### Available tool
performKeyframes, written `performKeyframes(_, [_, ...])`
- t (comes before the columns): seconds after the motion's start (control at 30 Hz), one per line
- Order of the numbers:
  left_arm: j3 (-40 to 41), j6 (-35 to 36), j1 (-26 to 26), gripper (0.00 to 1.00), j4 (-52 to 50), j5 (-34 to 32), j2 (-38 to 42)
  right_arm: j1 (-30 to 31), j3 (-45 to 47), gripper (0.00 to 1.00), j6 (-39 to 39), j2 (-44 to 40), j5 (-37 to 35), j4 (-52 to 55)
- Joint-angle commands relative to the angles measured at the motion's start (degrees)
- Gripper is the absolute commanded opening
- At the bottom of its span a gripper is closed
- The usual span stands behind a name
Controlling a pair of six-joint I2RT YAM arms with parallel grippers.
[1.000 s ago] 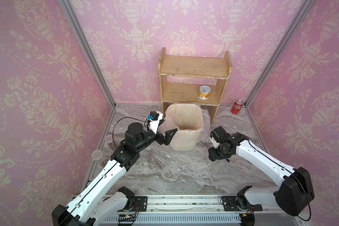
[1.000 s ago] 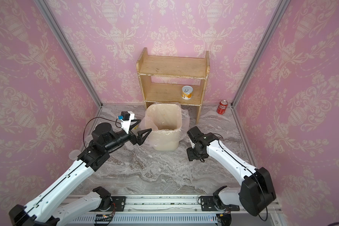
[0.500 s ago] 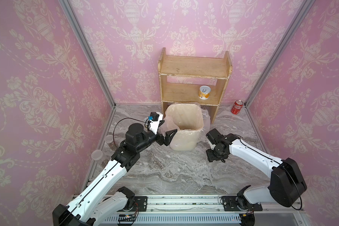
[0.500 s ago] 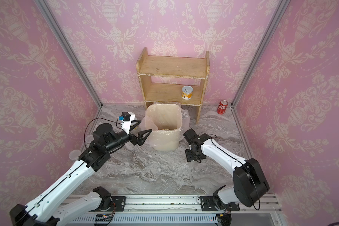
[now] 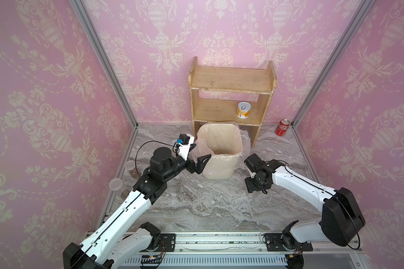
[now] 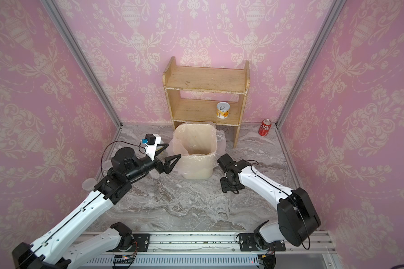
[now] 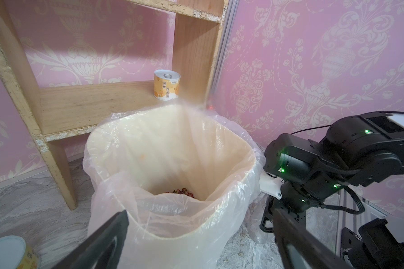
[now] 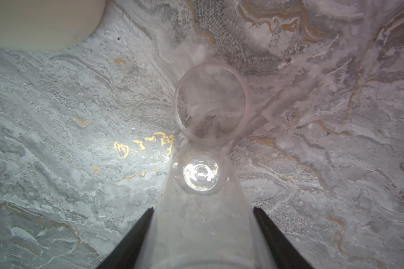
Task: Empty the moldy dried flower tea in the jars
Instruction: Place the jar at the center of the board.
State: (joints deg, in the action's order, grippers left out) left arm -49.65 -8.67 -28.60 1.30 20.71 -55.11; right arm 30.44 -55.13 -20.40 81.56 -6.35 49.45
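1. The moldy dried flower tea (image 7: 181, 191) lies as a small pinkish-brown heap at the bottom of the bin (image 7: 163, 144). The bin is lined with a thin plastic bag and stands at the centre of the frame in both top views.
2. A clear jar (image 8: 200, 177) is clenched between the fingers of the right claw (image 8: 203, 209), with its base towards the tabletop (image 5: 208, 205). I cannot tell if the base touches it. In both top views this claw points down, right of centre, just beside the bin.
3. A round translucent lid (image 8: 210, 102) lies flat on the tabletop, just beside the base of the jar.
4. The left claw (image 6: 173, 151) is released, its fingers wide apart and grasping nothing. It is at the left rim of the bin.
5. A lidded jar (image 5: 115, 185) and a second lidded jar (image 5: 129, 165) stand at the middle left of the frame, at the tabletop's edge, partly behind the left arm.
6. Above the bin in the frame stands a wooden shelf (image 5: 231, 79) with a yellow-and-white tin (image 5: 243, 110) on its lower board. A red can (image 5: 282, 127) stands to the right of it.
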Motion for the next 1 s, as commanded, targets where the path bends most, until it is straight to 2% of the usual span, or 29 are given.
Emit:
performKeyframes(0.0, [0.61, -1.17, 0.3, 0.99, 1.08, -0.13, 1.04, 0.55, 1.75, 0.64, -1.48, -0.35, -0.51, 0.27])
performKeyframes(0.4, [0.87, -1.35, 0.3, 0.99, 0.13, -1.72, 2.11, 0.68, 0.97, 0.89, -1.83, -1.77, 0.03, 1.29])
performKeyframes(0.53, [0.57, -1.1, 0.3, 0.99, -2.2, -4.03, 3.02, 0.68, -0.76, 0.93, -1.59, -5.35, 0.35, 3.41])
performKeyframes(0.7, [-0.63, 1.09, 0.38, 0.99, -10.0, -12.32, 5.22, 0.68, -3.63, 0.96, -0.75, -13.63, -0.83, 7.08])
performKeyframes(0.97, [-4.51, -0.65, 0.99, 0.99, -24.78, -34.2, 7.54, 0.68, -6.46, 0.97, 2.23, -24.86, -2.08, 5.82])
